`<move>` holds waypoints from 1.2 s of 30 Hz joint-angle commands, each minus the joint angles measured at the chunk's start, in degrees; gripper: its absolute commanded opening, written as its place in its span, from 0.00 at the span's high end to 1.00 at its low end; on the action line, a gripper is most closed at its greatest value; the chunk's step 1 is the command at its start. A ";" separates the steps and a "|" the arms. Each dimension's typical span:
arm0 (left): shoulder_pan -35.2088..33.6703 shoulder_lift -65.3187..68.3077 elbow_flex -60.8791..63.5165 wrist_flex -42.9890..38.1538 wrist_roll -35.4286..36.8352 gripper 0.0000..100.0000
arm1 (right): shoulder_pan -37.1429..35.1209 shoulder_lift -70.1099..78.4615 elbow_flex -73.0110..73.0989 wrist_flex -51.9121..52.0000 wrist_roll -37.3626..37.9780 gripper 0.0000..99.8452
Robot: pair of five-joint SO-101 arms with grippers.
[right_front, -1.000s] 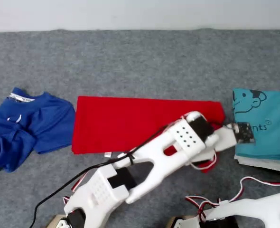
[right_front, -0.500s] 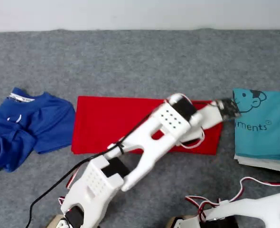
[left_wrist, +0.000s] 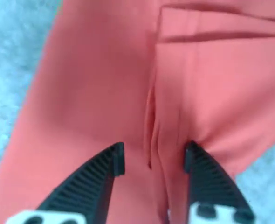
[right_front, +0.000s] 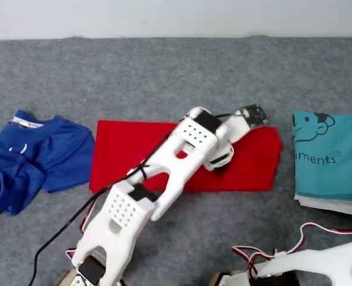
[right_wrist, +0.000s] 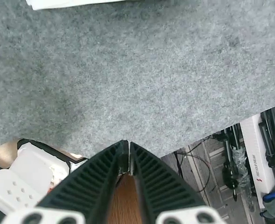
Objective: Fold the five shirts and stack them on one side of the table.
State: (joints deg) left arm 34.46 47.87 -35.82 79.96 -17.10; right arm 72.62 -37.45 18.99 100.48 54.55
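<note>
1 red shirt (right_front: pixel 134 158) mid-worktop | 1 blue shirt (right_front: pixel 33 158) left edge | 1 teal shirt (right_front: pixel 331 161) right edge | left end effector (left_wrist: pixel 154 151) part open | right end effector (right_wrist: pixel 129 149) closed

table (right_front: pixel 164 77) grey felt | blue shirt (right_front: pixel 39 158) (crumpled) left | red shirt (right_front: pixel 128 152) middle | teal-topped stack (right_front: pixel 337 173) right

The teal shirt (right_front: pixel 334 161) runs off the high view's right edge, and the pale layers (right_front: pixel 328 204) stacked under it are too thin to count. The blue shirt (right_front: pixel 39 155) is cut by the left edge, its lower part too crumpled to make out. The left arm (right_front: pixel 164 173) hides the middle of the red shirt (right_front: pixel 125 158). The right arm (right_front: pixel 319 262) is cropped at the bottom corner. In the left wrist view the red shirt (left_wrist: pixel 95 93) is blurred and passes out of frame. In the right wrist view a white strip (right_wrist: pixel 67 3) is cut off by the frame's edge, so what it is cannot be told.
</note>
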 commanded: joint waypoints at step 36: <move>-1.49 -10.02 13.85 3.43 0.79 0.92 | 6.29 -1.45 -0.70 2.15 7.21 0.98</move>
State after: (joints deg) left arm 32.44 41.98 -21.85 84.18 -16.66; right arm 78.24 -37.45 18.99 100.48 61.32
